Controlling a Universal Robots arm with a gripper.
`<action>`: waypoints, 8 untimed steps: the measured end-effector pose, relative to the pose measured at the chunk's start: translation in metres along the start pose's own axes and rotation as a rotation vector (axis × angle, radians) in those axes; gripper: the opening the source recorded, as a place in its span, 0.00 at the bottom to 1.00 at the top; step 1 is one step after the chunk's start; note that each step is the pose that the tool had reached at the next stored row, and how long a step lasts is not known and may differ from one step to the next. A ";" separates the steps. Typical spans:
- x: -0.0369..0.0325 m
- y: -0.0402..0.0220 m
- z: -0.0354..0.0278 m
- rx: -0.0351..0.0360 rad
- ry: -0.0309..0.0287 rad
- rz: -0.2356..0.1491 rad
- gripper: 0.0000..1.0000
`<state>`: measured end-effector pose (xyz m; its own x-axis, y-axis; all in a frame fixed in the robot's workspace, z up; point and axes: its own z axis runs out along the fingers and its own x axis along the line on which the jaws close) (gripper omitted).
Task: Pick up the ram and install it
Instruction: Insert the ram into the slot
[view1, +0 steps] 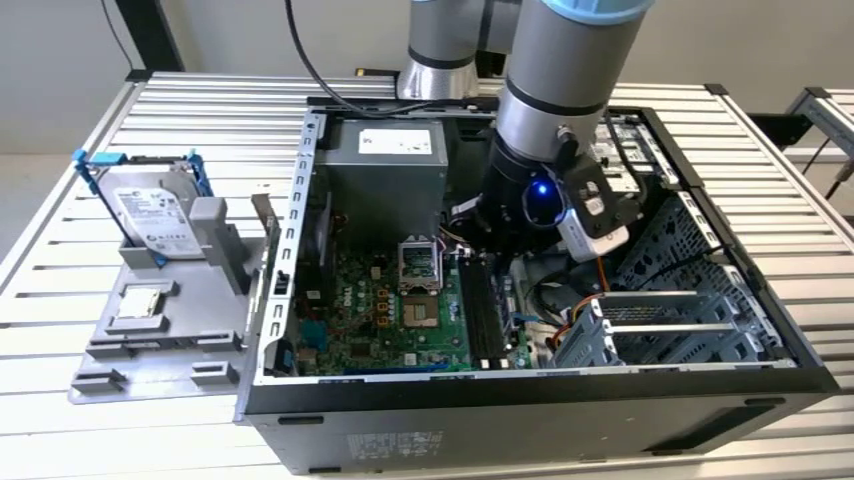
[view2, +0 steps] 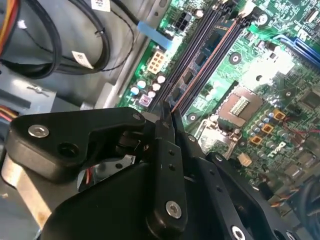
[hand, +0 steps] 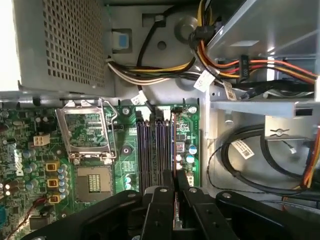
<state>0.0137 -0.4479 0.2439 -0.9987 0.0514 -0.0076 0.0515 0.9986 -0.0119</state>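
Exterior view: one arm (view1: 567, 90) is seen slanting down into one open computer case (view1: 534, 385), which lies on a slatted table (view1: 200, 100). The wrist is held low over the green motherboard (view1: 380, 310). At the exterior view's left, outside the case, one hard drive (view1: 150, 215) is stood upright in one grey holder (view1: 160, 330).

In the first wrist view, one gripper (hand: 175, 189) is shown with its two fingers (hand: 159, 210) drawn close together. The jaws are pinched on one ram (hand: 174, 155), seen edge-on as a thin reddish line. The ram is held just above the board, in line with the long black sockets (hand: 150, 150); four of these appear to be set side by side. One open processor socket (hand: 92, 182) is seen near them.
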 end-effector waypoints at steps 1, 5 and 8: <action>0.0001 -0.0021 0.0017 -0.0001 0.0020 0.000 0.00; -0.0002 -0.0080 0.0060 0.0025 0.0044 -0.009 0.00; -0.0009 -0.0084 0.0063 0.0054 0.0042 -0.025 0.00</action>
<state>0.0142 -0.4564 0.2377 -0.9997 0.0263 -0.0031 0.0263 0.9995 -0.0174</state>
